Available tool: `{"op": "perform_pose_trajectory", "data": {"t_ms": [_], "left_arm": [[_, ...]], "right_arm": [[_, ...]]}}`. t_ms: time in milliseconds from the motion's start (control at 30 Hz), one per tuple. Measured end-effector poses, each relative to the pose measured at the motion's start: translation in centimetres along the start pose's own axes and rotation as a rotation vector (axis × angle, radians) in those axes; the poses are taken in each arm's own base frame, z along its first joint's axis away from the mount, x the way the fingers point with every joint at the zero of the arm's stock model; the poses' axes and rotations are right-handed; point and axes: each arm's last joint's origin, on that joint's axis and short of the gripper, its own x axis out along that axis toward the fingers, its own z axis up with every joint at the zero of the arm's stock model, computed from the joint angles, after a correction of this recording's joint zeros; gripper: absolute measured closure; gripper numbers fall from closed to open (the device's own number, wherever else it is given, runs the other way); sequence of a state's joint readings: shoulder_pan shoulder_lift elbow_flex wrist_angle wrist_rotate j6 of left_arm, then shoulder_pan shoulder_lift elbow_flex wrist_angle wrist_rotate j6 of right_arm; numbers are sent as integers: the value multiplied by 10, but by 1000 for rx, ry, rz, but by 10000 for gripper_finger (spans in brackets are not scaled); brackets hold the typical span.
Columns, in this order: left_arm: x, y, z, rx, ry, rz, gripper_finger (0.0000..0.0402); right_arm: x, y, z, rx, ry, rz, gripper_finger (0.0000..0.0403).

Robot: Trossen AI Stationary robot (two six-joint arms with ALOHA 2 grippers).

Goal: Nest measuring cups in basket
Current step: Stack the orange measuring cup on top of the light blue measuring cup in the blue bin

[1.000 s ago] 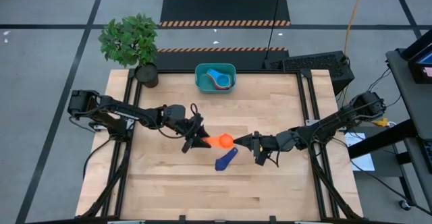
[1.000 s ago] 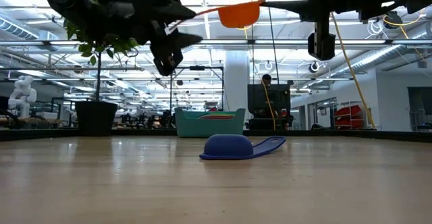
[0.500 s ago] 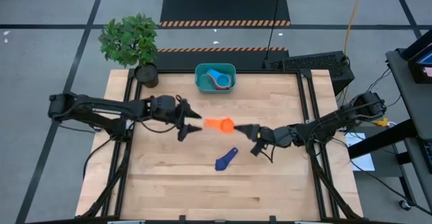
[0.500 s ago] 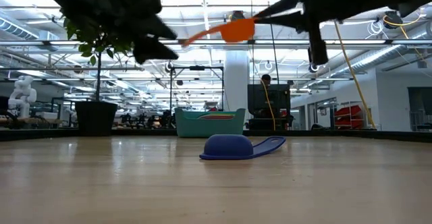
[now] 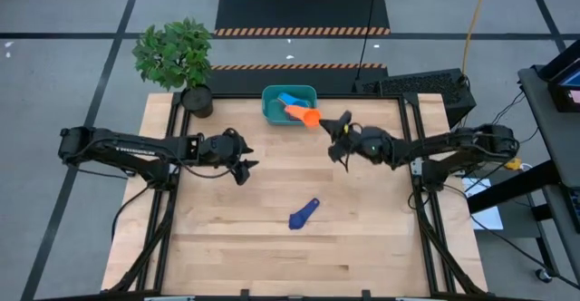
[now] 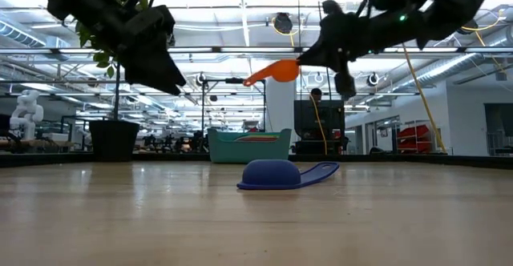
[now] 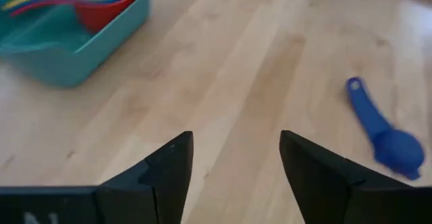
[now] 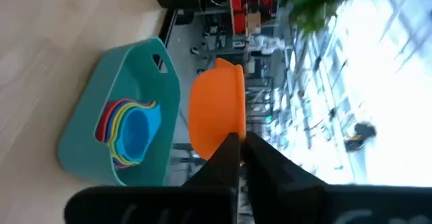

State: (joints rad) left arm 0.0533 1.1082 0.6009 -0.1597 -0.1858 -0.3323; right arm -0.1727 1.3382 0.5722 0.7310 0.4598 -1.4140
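Right end effector [image 5: 333, 131] carried orange cup [image 5: 308, 116] from mid-counter to basket [image 5: 270, 107] edge; left end effector [image 5: 245, 165], open, drew back.

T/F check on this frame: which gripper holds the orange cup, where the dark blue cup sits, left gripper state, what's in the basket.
1. The right gripper holds the orange measuring cup. True.
2. The dark blue measuring cup lies in the basket. False: it lies on the table, rim down in the low view.
3. The left gripper is open and empty. True.
4. The basket is empty. False: nested cups sit in it.
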Motion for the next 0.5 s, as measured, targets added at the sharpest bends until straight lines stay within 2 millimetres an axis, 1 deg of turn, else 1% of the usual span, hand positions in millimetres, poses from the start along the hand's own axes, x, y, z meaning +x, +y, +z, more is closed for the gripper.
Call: {"op": "perform_pose_trajectory", "data": {"t_ms": [67,167,333,500], "left_arm": [[3,-4,-3,17,-34,-28,184],[9,-8,-10,42,-69,-59,190],[16,-12,-22,43,-126,-97,192],[17,-13,-31,22,-135,-119,192]], "right_arm": [[9,0,-9,46,31,7,403],[25,2,-19,56,87,21,403],[55,8,-26,48,145,55,403],[80,16,-29,42,182,84,403]]}}
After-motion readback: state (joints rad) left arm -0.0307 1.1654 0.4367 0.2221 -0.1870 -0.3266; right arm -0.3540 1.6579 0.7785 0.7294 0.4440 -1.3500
